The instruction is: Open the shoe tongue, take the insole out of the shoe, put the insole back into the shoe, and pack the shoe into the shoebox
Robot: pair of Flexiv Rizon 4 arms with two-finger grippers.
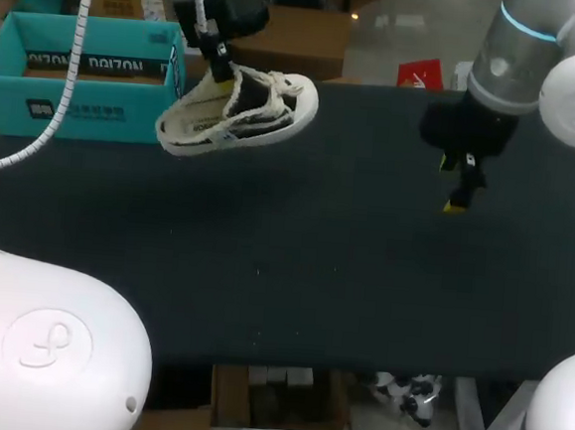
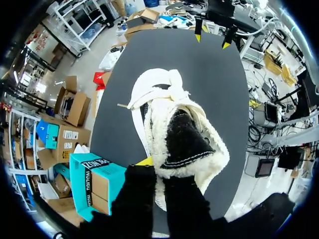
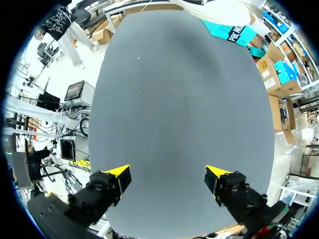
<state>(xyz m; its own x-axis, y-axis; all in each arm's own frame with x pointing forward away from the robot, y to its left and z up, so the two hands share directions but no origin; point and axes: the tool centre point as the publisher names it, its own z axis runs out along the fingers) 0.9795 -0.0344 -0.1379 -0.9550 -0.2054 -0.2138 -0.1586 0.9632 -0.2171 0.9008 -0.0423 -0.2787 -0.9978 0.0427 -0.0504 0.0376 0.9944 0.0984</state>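
A cream, fleece-lined shoe (image 1: 241, 112) with a dark inside hangs tilted above the table's far left, beside the teal shoebox (image 1: 79, 74). My left gripper (image 1: 220, 65) is shut on its fleecy rim; in the left wrist view the fingers of the left gripper (image 2: 157, 172) pinch the shoe (image 2: 179, 134) at the collar, with the shoebox (image 2: 94, 181) close beside them. My right gripper (image 1: 461, 184) stands open and empty over the table's right part. In the right wrist view the right gripper (image 3: 167, 174) faces bare mat, with the shoe (image 3: 219, 10) and shoebox (image 3: 234, 31) far ahead.
The dark table mat (image 1: 314, 257) spreads wide between the arms. The shoebox is open-topped and stands at the table's far left corner. My right gripper (image 2: 212, 40) shows far ahead of the shoe in the left wrist view.
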